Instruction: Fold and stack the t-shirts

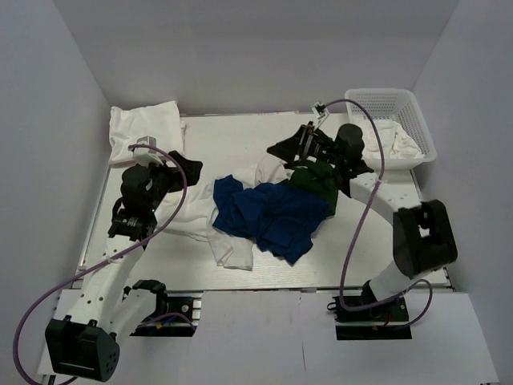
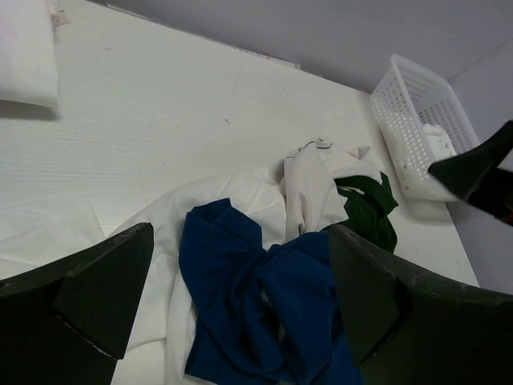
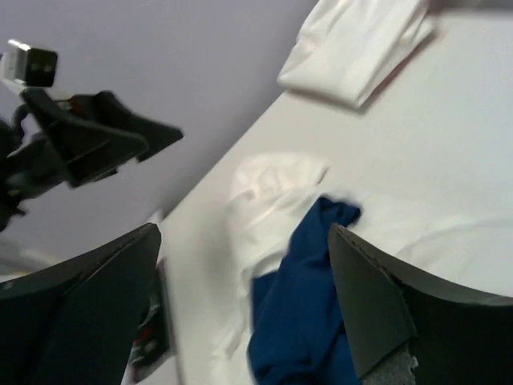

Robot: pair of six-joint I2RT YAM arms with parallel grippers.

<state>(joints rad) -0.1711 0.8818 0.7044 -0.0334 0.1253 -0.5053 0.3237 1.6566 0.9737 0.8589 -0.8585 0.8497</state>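
Jaws both parted | left arm [image 1: 143,192] above white t-shirt [image 1: 196,218] | right arm [image 1: 377,196] outstretched

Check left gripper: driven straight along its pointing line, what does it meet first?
Likely the back wall: the open left gripper points almost level, high over the shirts. Depth unclear.

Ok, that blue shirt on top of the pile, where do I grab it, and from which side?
I'd pinch the bunched fold at the left end of the blue shirt, coming from the left with the open left gripper. That end stands up in a ridge over the white shirt, while its far right end meets the green shirt.
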